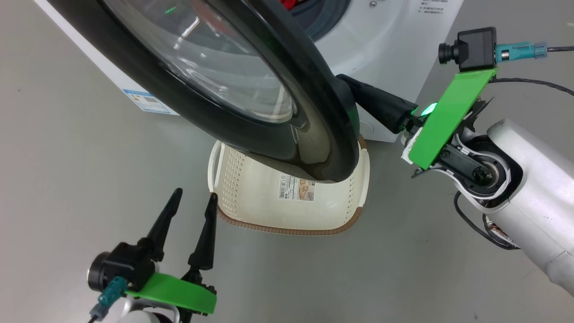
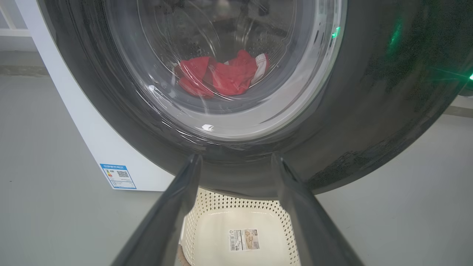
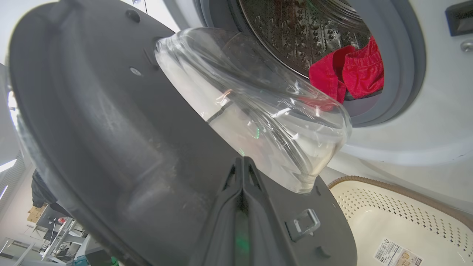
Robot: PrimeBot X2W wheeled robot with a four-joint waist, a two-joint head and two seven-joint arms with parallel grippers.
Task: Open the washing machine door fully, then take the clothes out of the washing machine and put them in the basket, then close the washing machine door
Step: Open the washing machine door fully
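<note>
**Desk:** What sits nearest the lens?

**Photographer:** The left gripper (image 1: 196, 194), its two long dark fingers spread wide and holding nothing, hovers high above the smooth grey floor (image 1: 67, 157). It is well higher than the small cream-white perforated plastic basket with a brown woven-look rim (image 1: 287, 231). The basket stands on the floor in front of the machine, a printed sticker (image 1: 297, 188) on its bottom.

**Desk:** And the door?

**Photographer:** The large round washing machine door with its glossy black rim (image 1: 314, 89) stands part-way open, swung out above the basket's far half. Its bulging clear glass window (image 1: 215, 58) swells back toward the drum. The right gripper (image 1: 345, 80), fingers pressed together on nothing, reaches in from the right with its tip at the door's inner face near the rim. Whether it touches cannot be told.

**Desk:** Behind that?

**Photographer:** The big white front-loading washing machine (image 1: 390, 40), a small blue label (image 1: 145, 101) low on a white panel left of the door. Past the grey rubber gasket (image 3: 404, 66), the bright red clothes with white trim (image 2: 225, 75) lie heaped at the bottom of the perforated steel drum (image 3: 295, 29).
</note>
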